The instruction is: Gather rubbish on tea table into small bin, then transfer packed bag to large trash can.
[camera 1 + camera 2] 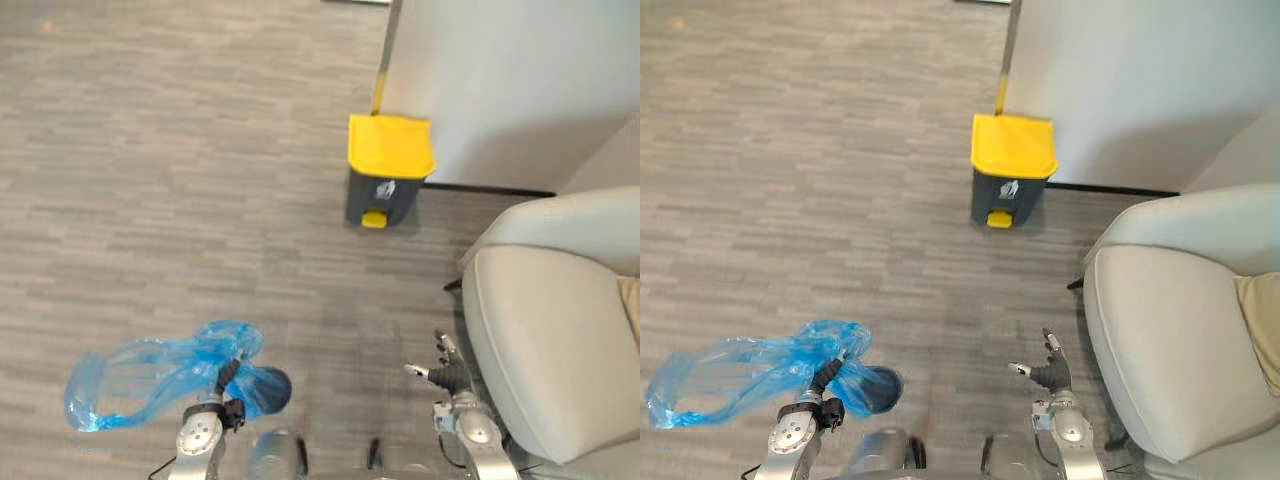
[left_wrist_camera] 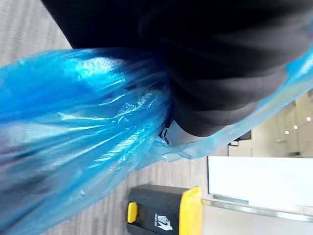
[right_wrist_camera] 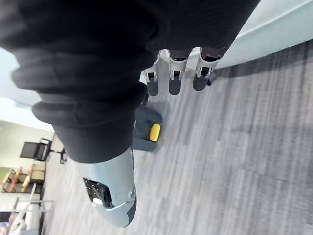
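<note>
left hand (image 1: 228, 379) clenched round neck of blue bag (image 1: 130, 388); bag billowed out to its left | right hand (image 1: 446, 374) relaxed, empty, beside armchair (image 1: 550, 340) | yellow-lidded trash can (image 1: 389, 170) stood well ahead against wall (image 1: 500, 80); lid down

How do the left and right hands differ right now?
The left hand is shut on the blue plastic bag; the right hand holds nothing. The left hand is curled into plastic; the right hand is relaxed, fingers apart. The left hand is over open carpet; the right hand is beside the grey armchair. Both sit well short of the yellow-lidded pedal bin.
</note>
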Robot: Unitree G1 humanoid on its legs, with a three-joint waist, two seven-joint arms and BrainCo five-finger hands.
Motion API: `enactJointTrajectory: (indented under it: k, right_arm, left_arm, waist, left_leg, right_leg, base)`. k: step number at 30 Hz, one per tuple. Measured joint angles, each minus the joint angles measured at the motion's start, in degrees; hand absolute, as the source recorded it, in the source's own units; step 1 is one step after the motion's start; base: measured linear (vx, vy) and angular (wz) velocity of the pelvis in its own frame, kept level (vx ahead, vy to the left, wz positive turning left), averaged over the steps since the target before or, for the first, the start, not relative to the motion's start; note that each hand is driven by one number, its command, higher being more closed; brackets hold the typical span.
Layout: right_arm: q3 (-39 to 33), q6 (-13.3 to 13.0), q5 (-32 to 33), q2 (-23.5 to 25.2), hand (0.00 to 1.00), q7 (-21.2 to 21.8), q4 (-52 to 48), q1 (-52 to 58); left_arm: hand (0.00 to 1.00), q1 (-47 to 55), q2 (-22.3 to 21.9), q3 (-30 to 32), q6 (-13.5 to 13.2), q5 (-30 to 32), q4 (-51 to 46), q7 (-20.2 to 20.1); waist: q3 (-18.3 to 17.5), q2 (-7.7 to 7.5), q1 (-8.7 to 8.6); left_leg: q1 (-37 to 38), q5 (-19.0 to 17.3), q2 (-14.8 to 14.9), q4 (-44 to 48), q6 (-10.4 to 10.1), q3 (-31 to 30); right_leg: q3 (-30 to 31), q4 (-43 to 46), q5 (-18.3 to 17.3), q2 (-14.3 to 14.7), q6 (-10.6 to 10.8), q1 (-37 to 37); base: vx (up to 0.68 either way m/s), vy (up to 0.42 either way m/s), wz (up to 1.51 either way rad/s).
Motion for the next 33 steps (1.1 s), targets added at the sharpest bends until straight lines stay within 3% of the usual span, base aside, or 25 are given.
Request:
enactJointTrajectory:
  k: [1, 2, 3, 4, 5, 6, 7, 8, 9, 12, 14, 15, 16, 17, 19, 21, 22, 23, 26, 29, 30, 31, 33]
  right_arm:
    - [-0.49, -0.12, -0.17, -0.40, 0.00, 0.00, 1.72, -0.52]
    - [-0.61, 0.00, -0.25, -0.55, 0.00, 0.04, 3.03, -0.85]
    - [-0.69, 0.20, -0.25, -0.95, 0.00, 0.02, 5.51, -1.15]
    - [-0.72, 0.73, -0.23, -1.43, 0.00, 0.01, 6.87, -1.39]
    - [-0.59, 1.57, -0.18, -1.54, 0.00, 0.10, 6.71, -1.46]
    - [-0.61, 1.71, -0.15, -2.35, 0.00, 0.20, 5.38, -1.55]
    - [-0.67, 1.73, -0.14, -2.96, 0.00, 0.17, 4.68, -1.68]
    - [-0.84, 1.74, -0.06, -3.42, 0.00, -0.03, 3.85, -1.61]
    - [-1.11, 1.73, 0.39, -3.08, 0.00, -0.27, 2.86, -1.73]
    - [-2.22, 1.40, 0.93, -2.79, 0.00, -1.00, 0.15, -1.72]
    - [-3.83, 1.16, 0.99, -2.46, 0.00, -1.38, 0.04, -2.76]
    - [-4.77, 1.10, 0.99, -2.79, 0.00, -1.40, 0.18, -2.69]
    - [-4.95, 1.08, 0.99, -3.29, 0.00, -1.45, 0.86, -2.19]
    - [-4.91, 1.50, 0.98, -1.96, 0.00, -1.53, 3.22, -2.41]
    - [-4.95, 1.86, 0.95, -1.05, 0.00, -1.46, 3.43, -1.88]
    - [-5.23, 1.90, 0.83, -0.51, 0.00, -1.40, 3.57, -2.19]
    - [-5.68, 1.90, 0.79, 0.13, 0.00, -1.42, 3.78, -2.13]
    - [-5.64, 1.92, 0.57, 0.62, 0.00, -1.33, 4.34, -1.75]
    - [-5.61, 1.95, 0.30, 1.22, 0.00, -1.33, 4.54, -0.78]
    - [-5.64, 1.84, 0.28, 1.35, 0.00, -1.40, 5.85, -0.96]
    - [-5.70, 2.13, 0.00, 1.41, 0.00, -1.85, 8.93, -1.54]
    - [-5.74, 2.18, -0.05, 1.41, 0.00, -1.99, 9.73, -1.54]
    - [-7.49, 2.71, -0.03, 0.44, 0.00, -2.47, 12.41, -1.33]
  left_arm:
    - [1.00, -1.59, 0.92, 0.54, 0.05, 0.02, 3.19, -0.11]
    - [1.00, -1.59, 0.92, 0.83, 0.13, 0.07, 4.54, -0.09]
    - [1.00, -1.63, 0.95, 1.23, 0.21, 0.07, 6.57, -0.10]
    - [1.00, -1.82, 0.50, 1.50, 0.27, 0.11, 7.97, -0.07]
    - [1.00, -1.50, -0.38, 2.45, 0.52, 0.78, 7.44, -0.01]
    - [1.00, -1.03, -2.18, 3.43, 0.97, 2.14, 7.43, -0.03]
    - [1.00, -0.97, -3.22, 3.56, 1.07, 2.52, 7.34, -0.02]
    - [1.00, -0.15, -4.44, 3.41, 1.18, 3.42, 6.03, -0.02]
    - [1.00, 0.37, -4.94, 3.30, 1.19, 4.03, 4.36, -0.20]
    - [1.00, 1.04, -5.35, 3.37, 1.10, 4.29, 0.88, -0.45]
    - [1.00, 1.31, -5.14, 3.45, 1.04, 4.21, 0.11, -0.43]
    - [1.00, 1.61, -5.25, 3.41, 1.06, 4.20, 0.14, -0.42]
    - [1.00, 2.80, -5.71, 3.33, 0.96, 3.98, -0.08, -0.32]
    - [1.00, 3.17, -5.53, 3.33, 1.13, 3.56, 0.94, -0.27]
    - [1.00, 2.14, -4.78, 3.39, 1.17, 2.93, 0.47, -0.24]
    - [1.00, 1.53, -4.57, 3.25, 1.20, 2.25, 0.25, -0.25]
    - [1.00, 1.56, -4.43, 3.11, 1.23, 1.85, 0.20, -0.28]
    - [1.00, 1.58, -3.87, 2.74, 1.24, 1.81, 0.19, -0.26]
    - [1.00, 1.32, -2.45, 2.08, 1.17, 1.66, -0.32, -0.25]
    - [1.00, 1.23, -1.22, 2.28, 1.12, 1.29, 0.16, -0.27]
    - [1.00, 1.30, -0.60, 3.39, 1.15, 1.29, 1.36, -0.21]
    - [1.00, 1.37, -0.64, 3.78, 1.15, 1.30, 1.66, -0.22]
    - [1.00, 1.38, -2.91, 3.91, 1.51, 1.29, 3.12, -0.26]
  waist:
    - [-0.08, -0.40, -0.24]
    - [-0.24, -0.64, -0.42]
    - [-0.41, -0.73, -1.17]
    - [-0.35, -0.32, -1.60]
    - [0.10, 0.55, -0.90]
    - [1.04, 2.22, -0.32]
    - [1.47, 3.32, 0.04]
    - [1.43, 4.38, 0.40]
    - [1.49, 4.08, 0.88]
    - [1.23, 2.77, 3.48]
    - [1.56, 2.12, 4.67]
    - [1.51, 2.05, 4.84]
    - [0.98, 2.79, 5.21]
    - [0.39, 0.57, 5.00]
    - [-0.67, -0.86, 4.97]
    - [-0.76, -1.47, 4.68]
    - [-0.61, -1.22, 4.27]
    - [-0.56, -1.15, 3.38]
    - [-0.37, -0.82, 2.98]
    - [-0.49, -1.09, 2.64]
    - [-1.15, -2.15, 1.90]
    - [-1.33, -2.66, 1.76]
    - [-2.18, -0.20, 1.83]
  left_leg:
    - [2.91, -0.94, 0.46, -2.47, -1.42, -0.45]
    - [4.27, -1.08, 0.41, -3.33, -1.83, -0.50]
    - [5.78, -1.84, 0.73, -3.20, -3.58, -2.05]
    - [6.03, -2.11, 1.83, 0.42, -4.36, -3.82]
    - [3.52, 0.64, 3.73, 9.24, -7.67, -4.19]
    - [-1.06, 7.60, 5.50, 21.63, -8.04, -5.23]
    - [-3.46, 11.14, 6.87, 27.78, -7.95, -5.71]
    - [-7.87, 9.94, 9.04, 36.58, -7.03, -5.59]
    - [-11.98, 8.77, 9.45, 39.32, -5.15, -4.84]
    - [-19.53, 5.44, 8.96, 33.82, -3.85, -2.02]
    - [-24.66, 5.57, 5.60, 19.97, -3.80, -2.39]
    - [-24.95, 6.33, 4.50, 15.06, -4.80, -3.18]
    - [-24.10, 12.96, 3.56, 4.75, -5.34, -5.24]
    - [-23.14, 15.44, 2.08, 6.89, -2.02, -3.37]
    - [-23.27, 10.46, 1.46, 10.48, -0.28, -1.62]
    - [-20.40, 6.80, 1.31, 12.09, 1.22, 0.99]
    - [-16.81, 4.99, 1.34, 11.35, 1.67, 1.76]
    - [-12.68, 4.05, 1.41, 9.48, 1.73, 2.37]
    - [-4.87, 3.66, 1.84, 3.62, 1.22, 4.08]
    - [-1.56, 2.61, 3.24, 2.08, -0.58, 5.28]
    - [-0.60, 2.05, 2.93, 2.19, -1.58, 5.27]
    - [-0.21, 1.65, 2.47, 2.16, -2.25, 4.97]
    - [1.03, 1.58, 4.68, 2.28, -3.05, 4.00]
  right_leg:
    - [-2.41, -14.48, 3.10, 1.47, 0.54, -3.64]
    - [-2.13, -20.45, 5.47, 2.39, 0.07, -3.56]
    - [-0.82, -25.33, 14.94, 4.44, -4.24, -2.92]
    - [-1.34, -23.23, 14.75, 5.20, -6.43, -2.02]
    - [-2.20, -22.25, 12.36, 5.54, -7.59, -0.15]
    - [-2.47, -23.76, 10.61, 6.73, -8.00, 3.78]
    - [-2.40, -25.22, 10.08, 7.52, -8.19, 6.47]
    - [-2.25, -28.43, 9.26, 8.58, -8.01, 11.54]
    - [-2.04, -31.19, 8.83, 8.54, -8.12, 15.78]
    - [-0.59, -36.67, 7.55, 7.59, -6.36, 22.48]
    - [0.78, -37.39, 4.21, 4.92, -2.74, 26.42]
    - [1.30, -36.99, 3.20, 4.05, -1.78, 27.13]
    - [2.77, -35.99, 0.63, 3.66, 0.87, 28.37]
    - [4.47, -34.96, -1.25, 1.44, 2.02, 29.33]
    - [6.18, -33.36, -0.17, -0.33, 2.50, 29.08]
    - [8.36, -26.12, 1.55, -2.42, 4.68, 27.56]
    - [8.98, -16.05, 5.36, -3.52, 5.83, 24.43]
    - [9.06, -6.89, 5.05, -3.74, 6.22, 21.04]
    - [5.37, 0.24, 3.21, -3.58, 3.29, 13.08]
    - [-0.73, -9.27, 2.65, -2.61, 1.93, 7.36]
    - [-0.90, -23.18, 8.02, -0.15, -0.74, 7.14]
    - [0.24, -24.92, 12.70, 0.44, -2.13, 6.95]
    - [-0.67, -26.81, 11.56, 2.08, -2.04, 9.52]
  base:
    - [0.33, -0.029, 0.09]
    - [0.63, -0.076, 0.30]
    - [0.67, -0.091, 0.47]
    - [0.84, -0.110, 0.26]
    - [0.69, -0.114, 0.03]
    - [0.68, -0.114, -0.20]
    - [0.75, -0.065, -0.06]
    - [0.60, -0.007, 0.02]
    - [0.67, 0.018, 0.04]
    - [0.53, 0.056, -0.11]
    - [0.53, 0.189, -0.18]
    - [0.54, 0.260, -0.41]
    - [0.52, 0.277, -0.49]
    - [0.52, 0.263, -0.39]
    - [0.53, 0.237, -0.36]
    - [0.55, 0.265, -0.52]
    - [0.51, 0.222, -0.42]
    - [0.48, 0.181, -0.33]
    - [0.31, 0.020, -0.27]
    - [0.30, -0.086, -0.23]
    - [0.30, -0.130, 0.04]
    - [0.37, -0.128, 0.17]
    - [0.33, -0.104, 0.06]
